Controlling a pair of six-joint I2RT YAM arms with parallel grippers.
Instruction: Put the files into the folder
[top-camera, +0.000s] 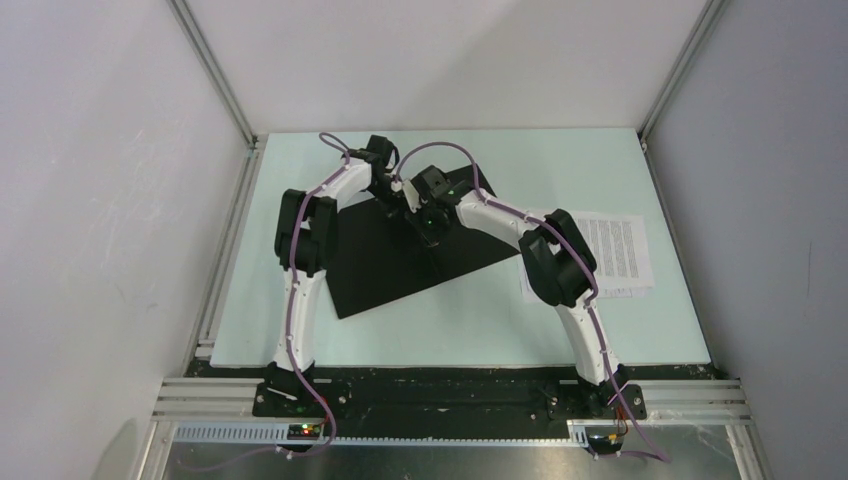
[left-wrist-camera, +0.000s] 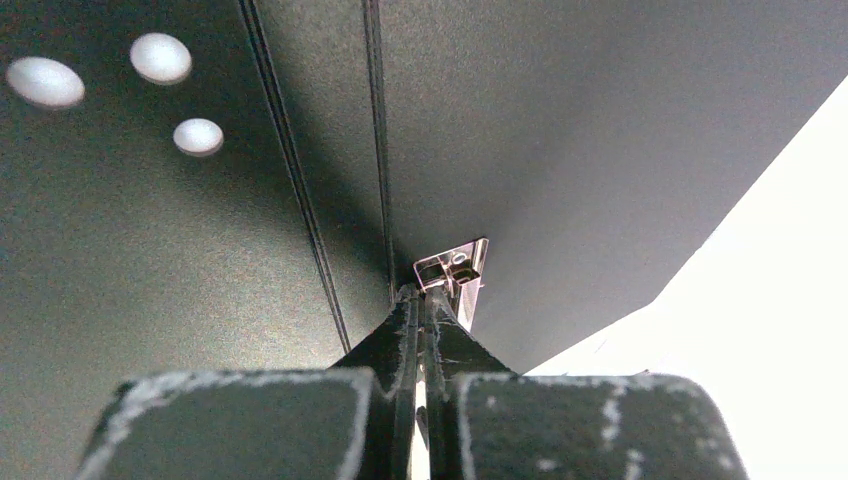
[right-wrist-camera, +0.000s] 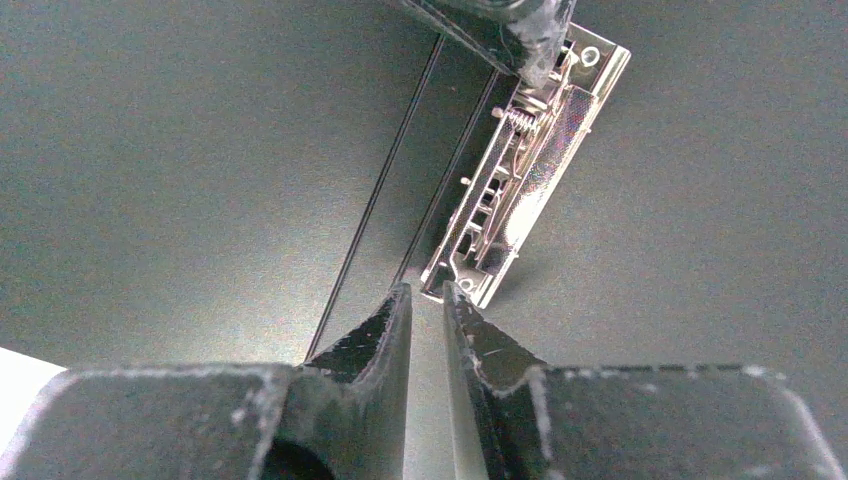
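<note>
Black open folder (top-camera: 380, 270), one, white printed files (top-camera: 620, 250), one stack

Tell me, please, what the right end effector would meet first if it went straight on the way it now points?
Probably the metal clamp on the black inside of the open folder: its near end lies just ahead of the right end effector, though depth is unclear.

The left arm (top-camera: 298, 280) and the right arm (top-camera: 585, 325) are extended forward from their bases and bent at the elbows, so that the wrists are brought close together. The left gripper (left-wrist-camera: 422, 295) is pointed downward, its fingers pressed fully together. The right gripper (right-wrist-camera: 427, 292) is angled down just beside it, its fingers parted by a narrow gap.
</note>
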